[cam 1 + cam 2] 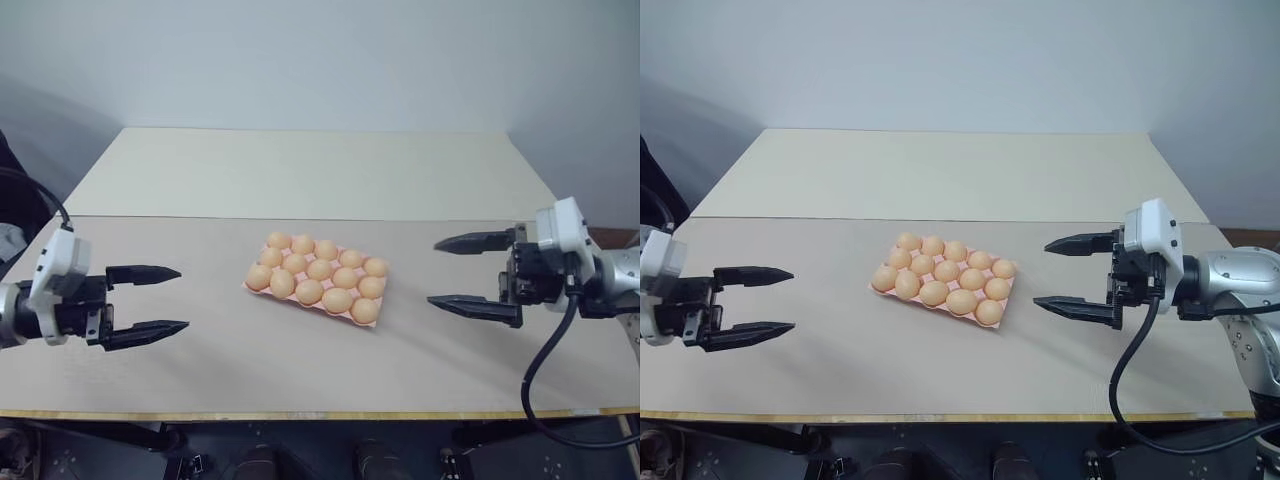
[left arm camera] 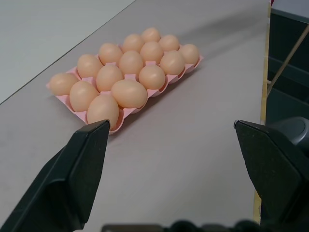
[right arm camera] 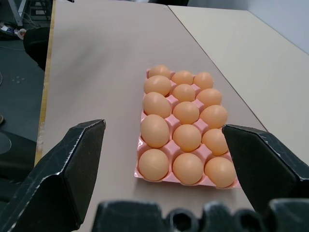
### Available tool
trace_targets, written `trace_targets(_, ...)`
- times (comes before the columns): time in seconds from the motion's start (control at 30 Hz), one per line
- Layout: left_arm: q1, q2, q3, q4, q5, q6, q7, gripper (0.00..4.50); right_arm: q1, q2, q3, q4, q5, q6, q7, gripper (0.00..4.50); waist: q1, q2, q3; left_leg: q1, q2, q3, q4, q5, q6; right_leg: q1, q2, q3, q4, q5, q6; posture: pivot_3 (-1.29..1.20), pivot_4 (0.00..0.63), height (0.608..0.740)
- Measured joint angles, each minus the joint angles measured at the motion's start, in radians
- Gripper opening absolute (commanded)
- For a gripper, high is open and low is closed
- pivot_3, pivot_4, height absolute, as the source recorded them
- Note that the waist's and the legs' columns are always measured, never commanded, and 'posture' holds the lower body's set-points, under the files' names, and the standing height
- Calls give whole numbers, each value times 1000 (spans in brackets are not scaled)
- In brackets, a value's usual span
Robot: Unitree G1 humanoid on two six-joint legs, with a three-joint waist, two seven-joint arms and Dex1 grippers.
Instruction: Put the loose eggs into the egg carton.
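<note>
The pink egg carton (image 2: 127, 114) lies in the middle of the table, turned a little askew. Orange-tan eggs (image 1: 319, 269) fill its cups in three rows; loose eggs are out of view, as every egg I see sits in a cup. My left gripper (image 1: 183, 298) hovers open and empty well to the left of the carton, pointing at it. On the other side my right gripper (image 1: 432, 272) is open too, holding nothing, a short way from the carton's right end. In each wrist view the carton lies ahead between the spread fingers (image 3: 82, 154).
The grey tabletop (image 1: 200, 370) ends in a yellowish front edge (image 1: 300, 414) close to me. A paler cream table (image 1: 300, 170) joins on behind, up to a plain wall. A black cable (image 1: 545, 370) hangs from my right wrist.
</note>
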Motion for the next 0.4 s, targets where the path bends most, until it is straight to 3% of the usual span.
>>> trace_targets(0.4, 21, 0, 14, -37, -38, 10, 53, 4477, -2, 1, 1, 0, -9, 0, 1, 4500, -1, 0, 0, 0, 0, 0, 0, 0, 0, 0, 0, 0, 0, 0, 0, 0, 150, 740)
